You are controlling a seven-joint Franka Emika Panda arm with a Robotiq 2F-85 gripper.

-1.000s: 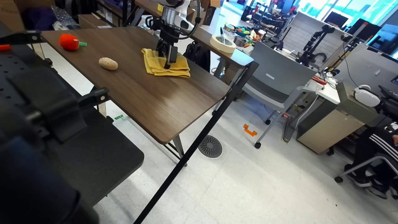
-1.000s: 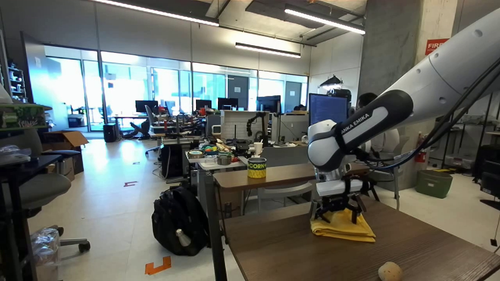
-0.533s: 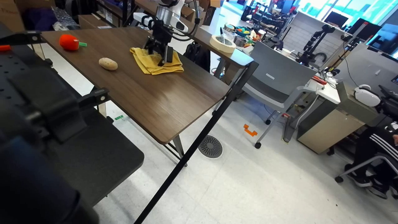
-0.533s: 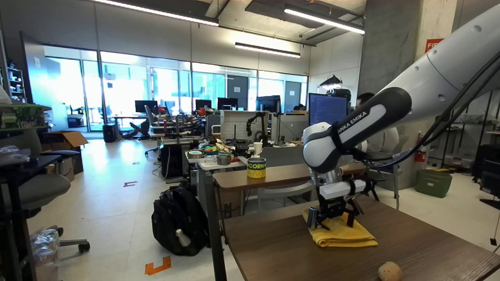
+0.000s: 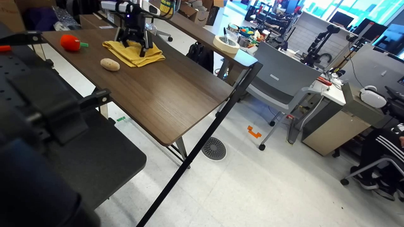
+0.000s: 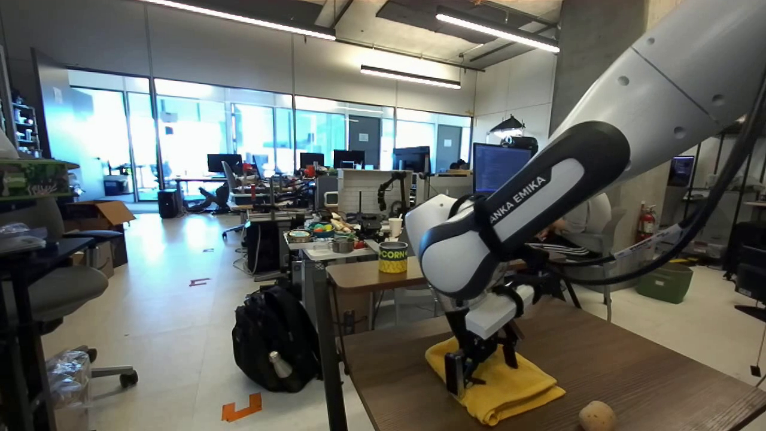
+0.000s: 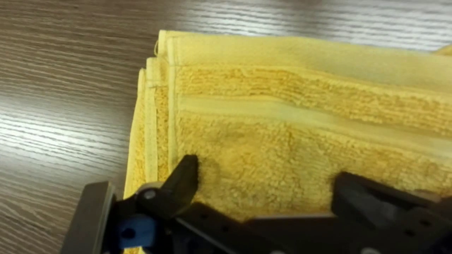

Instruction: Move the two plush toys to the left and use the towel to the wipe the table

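Observation:
The folded yellow towel (image 5: 131, 59) lies flat on the dark brown table (image 5: 170, 104). Above it my gripper (image 5: 134, 49) points down, fingers spread wide and tips against the cloth. In the wrist view the towel (image 7: 254, 141) fills the space under the gripper (image 7: 266, 169), and no fold is pinched between the fingertips. One plush toy, red-orange with a green stem (image 5: 70, 43), sits at the table's left end in an exterior view. Between that toy and the towel's near side rests the beige plush toy (image 5: 109, 64), also seen as a tan ball (image 6: 597, 416) in an exterior view.
A narrower brown table (image 6: 359, 276) stands behind, bearing a yellow can (image 6: 393, 257) and a pale ring-shaped roll (image 5: 225, 44). A dark post (image 6: 326, 341) rises at the table's corner. On the floor sits a black backpack (image 6: 275, 341).
Gripper and towel have slid together over the table, leftward in both exterior views, and the towel has turned a little. It is now closer to the toys, which have stayed in place.

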